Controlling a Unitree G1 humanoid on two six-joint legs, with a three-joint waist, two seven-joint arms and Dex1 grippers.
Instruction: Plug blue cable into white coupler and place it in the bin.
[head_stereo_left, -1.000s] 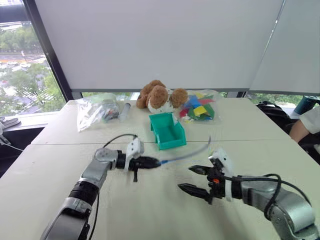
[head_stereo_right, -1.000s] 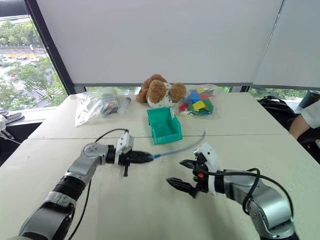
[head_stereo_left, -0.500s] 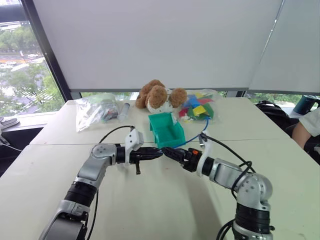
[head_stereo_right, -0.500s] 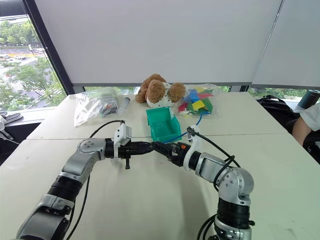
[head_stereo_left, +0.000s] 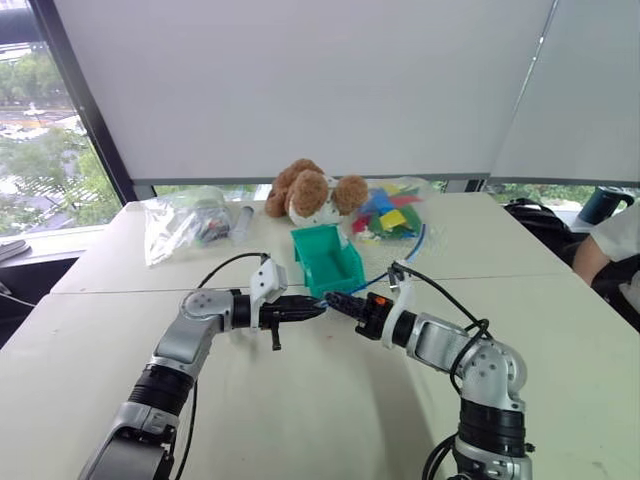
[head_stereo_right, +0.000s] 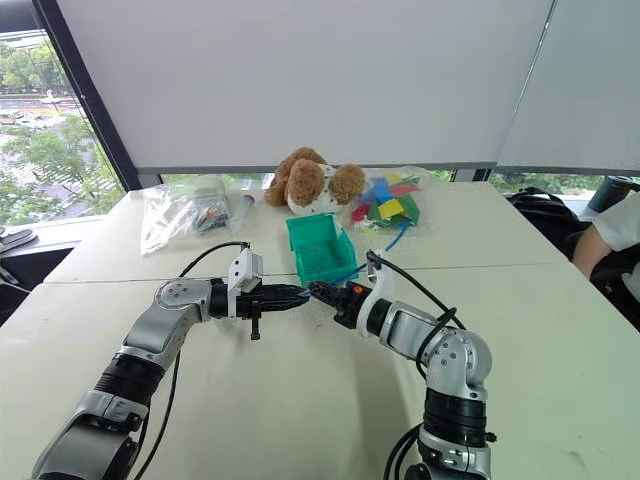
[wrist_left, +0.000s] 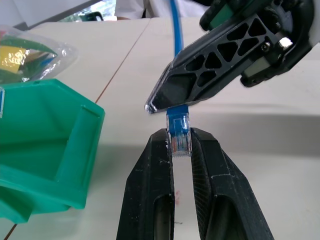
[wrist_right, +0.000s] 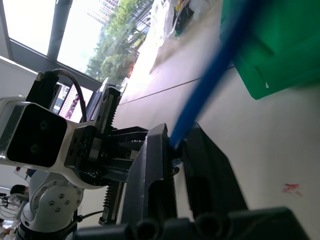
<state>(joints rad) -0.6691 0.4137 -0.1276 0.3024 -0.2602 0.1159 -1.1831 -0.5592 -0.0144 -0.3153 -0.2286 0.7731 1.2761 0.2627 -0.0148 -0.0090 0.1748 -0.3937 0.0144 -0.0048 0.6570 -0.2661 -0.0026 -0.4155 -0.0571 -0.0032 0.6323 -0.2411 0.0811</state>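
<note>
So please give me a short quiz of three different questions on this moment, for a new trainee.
1. True or false: the left gripper is shut on the blue cable's clear plug.
2. What does the right gripper hold? A) plush toy B) blue cable C) bag of blocks
3. Fill in: the bin stands on the table just in front of the ______.

Key: 1 true. 2 B. 3 plush toy.
</note>
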